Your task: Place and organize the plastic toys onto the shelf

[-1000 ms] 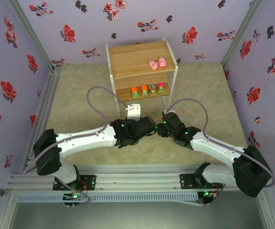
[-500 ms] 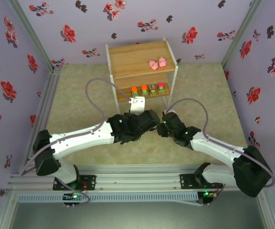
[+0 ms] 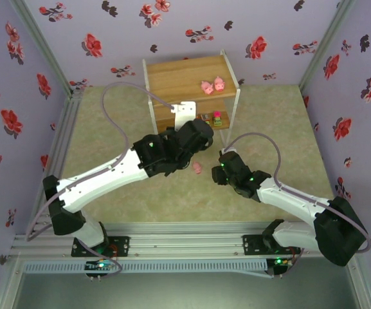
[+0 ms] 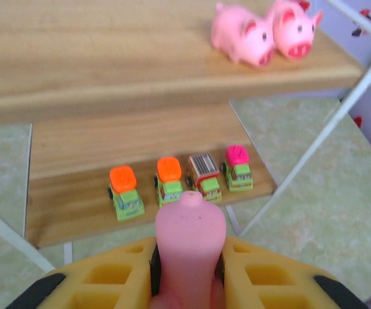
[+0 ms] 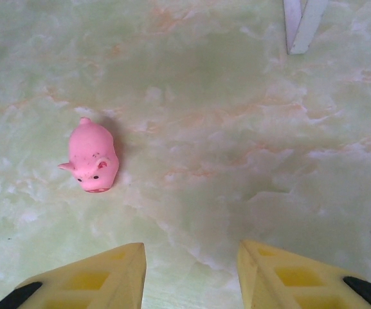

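Gripping a pink pig (image 4: 190,235) across its body, the left tool (image 4: 188,261) is closed on the toy and hangs in front of the shelf (image 4: 108,71). One rounded end of the toy sticks out past the yellow pads toward the boards. Two more pigs (image 4: 242,40) stand side by side, touching, at the right end of the shelf's top board. Four little cars (image 4: 170,182) sit in a row on the shelf's lower board.

A loose pig (image 5: 92,156) lies on the surface (image 5: 249,129) in front of the shelf, well apart from its front leg (image 5: 304,26). The right tool (image 5: 190,251) hovers near that pig with its jaws apart and nothing between them.

These pigs look very light, smooth and somewhat soft, like squeezable rubbery plastic. A hard pinch would likely dent one, or squirt it out of the pads. The best hold seems to be across the flanks at mid-body, where the sides are fullest, not on the snout or ears. Once let go on the shelf, such a light toy may tip or roll, so it wants setting down on its feet.
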Available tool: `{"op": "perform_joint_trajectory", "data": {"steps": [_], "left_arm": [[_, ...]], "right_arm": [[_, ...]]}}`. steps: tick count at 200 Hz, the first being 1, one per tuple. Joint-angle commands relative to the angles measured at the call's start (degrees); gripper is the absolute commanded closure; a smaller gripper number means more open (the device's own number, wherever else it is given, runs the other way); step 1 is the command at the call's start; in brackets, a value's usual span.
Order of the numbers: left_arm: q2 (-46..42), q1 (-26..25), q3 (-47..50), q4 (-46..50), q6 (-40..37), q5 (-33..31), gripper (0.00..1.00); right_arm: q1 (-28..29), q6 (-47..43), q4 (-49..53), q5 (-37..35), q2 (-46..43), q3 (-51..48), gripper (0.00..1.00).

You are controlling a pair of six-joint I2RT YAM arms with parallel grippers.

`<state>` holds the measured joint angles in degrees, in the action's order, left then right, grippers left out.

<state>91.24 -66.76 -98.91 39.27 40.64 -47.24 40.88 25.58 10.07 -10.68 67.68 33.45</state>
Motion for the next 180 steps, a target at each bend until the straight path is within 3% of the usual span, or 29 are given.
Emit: {"op": "perform_joint_trajectory", "data": {"steps": [1,180], "left_arm": [[2.4,1.6,-4.1,2.2,-3.7,-1.1,0.72],[15.9,13.1,-27.7,6.8,-6.9,8.8,0.71]], "right_arm": [[-0.3,0.1,-0.9,-1.2,-0.2,-0.2,0.58],[-0.3,0.0,-0.8,-1.1,-0.9,-0.3,0.58]]}}
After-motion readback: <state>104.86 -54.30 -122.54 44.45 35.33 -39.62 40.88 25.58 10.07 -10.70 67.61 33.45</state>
